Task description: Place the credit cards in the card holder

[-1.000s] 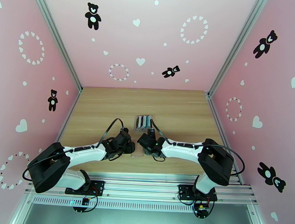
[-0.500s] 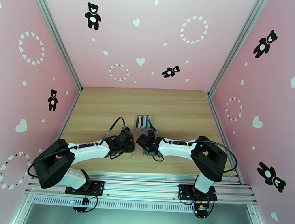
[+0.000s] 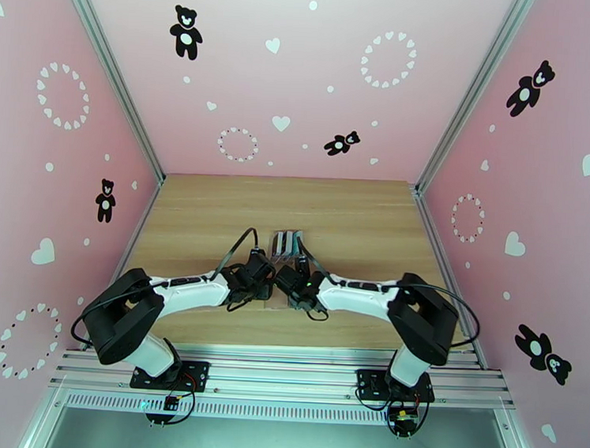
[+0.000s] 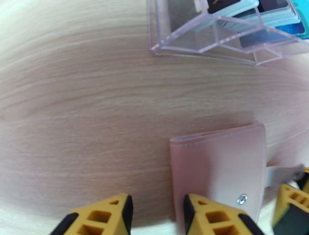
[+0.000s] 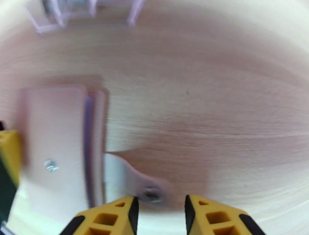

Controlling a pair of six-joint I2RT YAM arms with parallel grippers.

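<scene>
Stitches run round the card holder (image 4: 218,170), a flat pink wallet, folded shut, with a shiny snap (image 4: 242,199) and a small tab (image 5: 127,174). It lies on the pale wooden table (image 3: 359,216) between the two grippers. Pink walls (image 3: 318,80) with black bears (image 3: 186,31) stand around. Its long side runs toward the clear stand (image 4: 185,34) with the credit cards (image 4: 278,15); the tab sticks out right. The left gripper (image 4: 157,218) has fingers apart, one over the wallet's edge. The right gripper (image 5: 161,218) has fingers apart by the tab's end.
</scene>
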